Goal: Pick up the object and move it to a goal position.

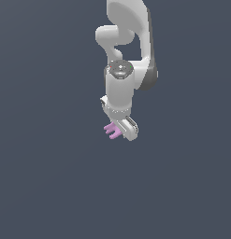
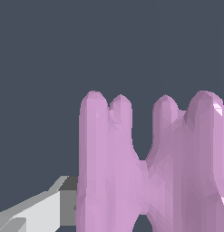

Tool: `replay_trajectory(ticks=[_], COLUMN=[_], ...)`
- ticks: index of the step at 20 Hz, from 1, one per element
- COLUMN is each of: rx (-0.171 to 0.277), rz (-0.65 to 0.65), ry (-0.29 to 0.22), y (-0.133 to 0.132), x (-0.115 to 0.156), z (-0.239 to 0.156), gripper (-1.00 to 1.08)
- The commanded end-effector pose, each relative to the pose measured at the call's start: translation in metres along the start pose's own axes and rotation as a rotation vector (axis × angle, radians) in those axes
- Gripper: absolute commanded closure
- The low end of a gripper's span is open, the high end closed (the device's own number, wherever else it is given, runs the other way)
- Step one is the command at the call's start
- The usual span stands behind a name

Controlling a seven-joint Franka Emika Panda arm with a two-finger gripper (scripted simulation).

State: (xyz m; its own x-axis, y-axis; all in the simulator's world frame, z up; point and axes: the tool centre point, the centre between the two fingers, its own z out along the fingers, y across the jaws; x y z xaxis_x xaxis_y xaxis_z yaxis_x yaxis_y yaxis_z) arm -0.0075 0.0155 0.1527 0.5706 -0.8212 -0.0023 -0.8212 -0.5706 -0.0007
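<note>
Hanging straight down, the arm (image 1: 120, 88) points its gripper (image 1: 120, 129) at 6 o'clock, fingers clamped on the pink piece (image 1: 112, 130), prongs toward 8 o'clock.

1. Background (image 1: 42, 186), exterior view: one uniform dark slate blue-grey field fills the picture from edge to edge.
2. No seam, horizon or corner divides this field, so floor and wall cannot be told apart.
3. Light: even and diffuse; the grey is slightly lighter toward the upper left of the exterior view.
4. Wrist view: the same flat dark blue-grey tone (image 2: 109, 45) occupies all the visible surround.
</note>
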Motion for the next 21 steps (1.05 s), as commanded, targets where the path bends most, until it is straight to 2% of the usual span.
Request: replay_trajectory(ticks=[1, 11, 21], rx=[0.0, 0.0, -0.001], rz=[0.0, 0.0, 0.0], ry=[0.0, 0.001, 0.003], y=[0.01, 0.041, 0.05], x=[-0.01, -0.041, -0.051], z=[-0.017, -0.069, -0.087], gripper=[1.08, 1.08, 1.08])
